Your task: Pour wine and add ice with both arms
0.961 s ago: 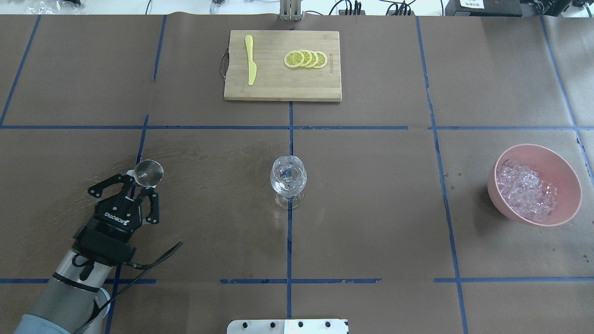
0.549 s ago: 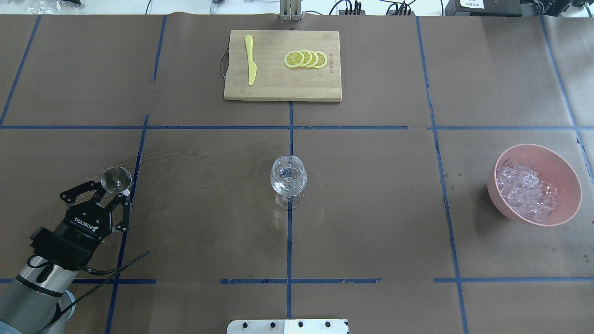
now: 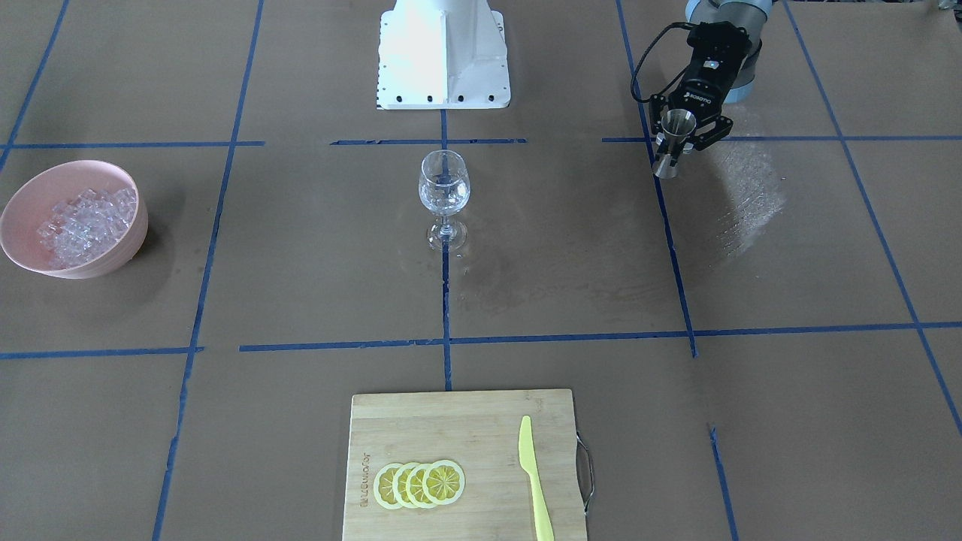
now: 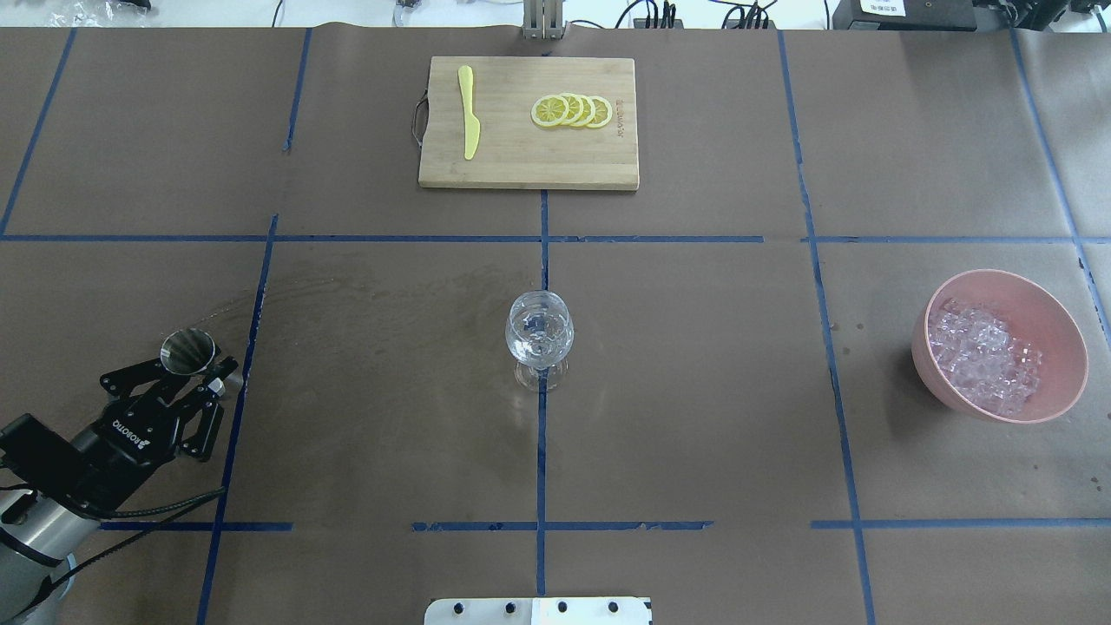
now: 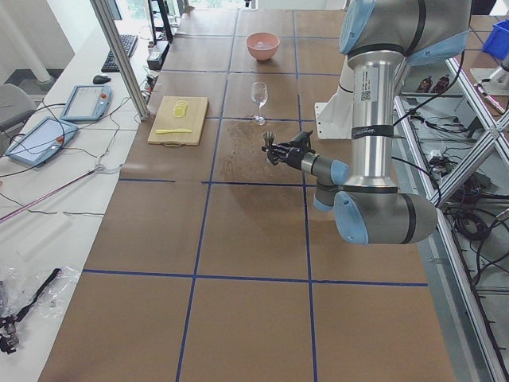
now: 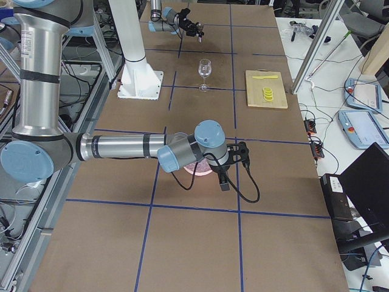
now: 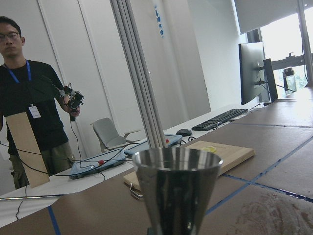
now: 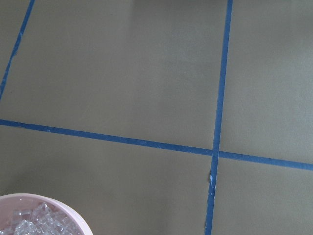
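The left gripper (image 4: 186, 371) is clamped on a small steel jigger (image 4: 187, 351), gripping its narrow waist with the cup mouth up. It hangs well above the table's left part, toward the robot's edge and well apart from the wine glass (image 4: 539, 334) at the table's middle. Whether the jigger holds liquid cannot be told.

The step looks like carrying the jigger. To do it well, keep the cup level with the grip steady. If it is to be parked, its base should be flat on the paper before the jaws let go. The paper beside it has a glossy, wet-looking patch, so a tilted set-down may slide or tip.

The ice (image 4: 981, 356) lies heaped in a pink bowl (image 4: 1055, 312) near the table's right edge. The right gripper (image 6: 234, 161) hangs close over that bowl, but it shows only in the right side view, where it is open and empty.

At the far edge, a wooden cutting board (image 4: 521, 161) carries lemon slices (image 4: 573, 111) and a yellow knife (image 4: 470, 113).

Writing: "ROBOTIQ" in white on the left gripper's body. The board has a burned-in mark along one short edge, too small to read. Labels on the arm's column and the badge of a person seen in the left wrist view are also unreadable.
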